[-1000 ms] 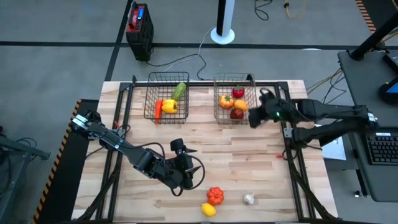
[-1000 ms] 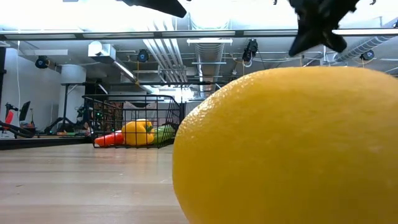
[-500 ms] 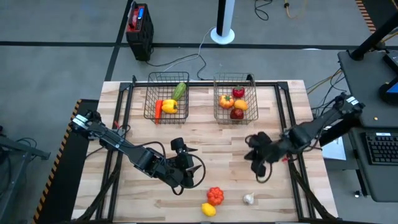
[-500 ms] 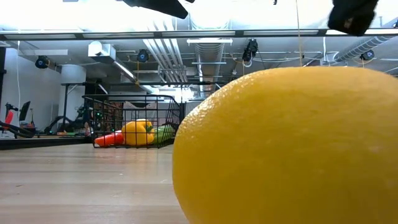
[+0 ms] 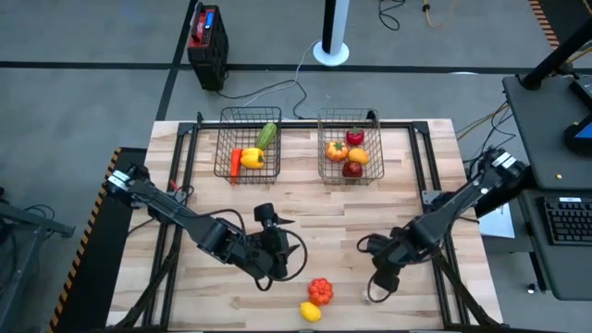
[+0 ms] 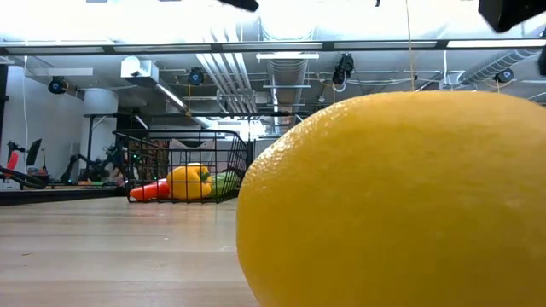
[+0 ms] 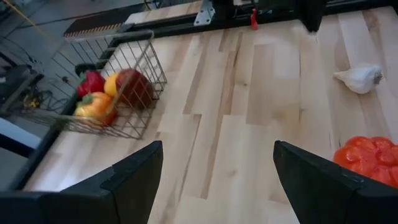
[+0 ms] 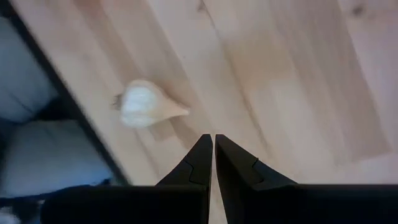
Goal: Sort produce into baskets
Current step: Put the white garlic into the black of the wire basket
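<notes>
Garlic (image 8: 146, 104) beneath closed right tool (image 8: 213, 144)

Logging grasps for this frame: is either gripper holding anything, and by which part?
Nothing is held. The left gripper is open and empty; the right gripper is shut on nothing, above the garlic.
</notes>
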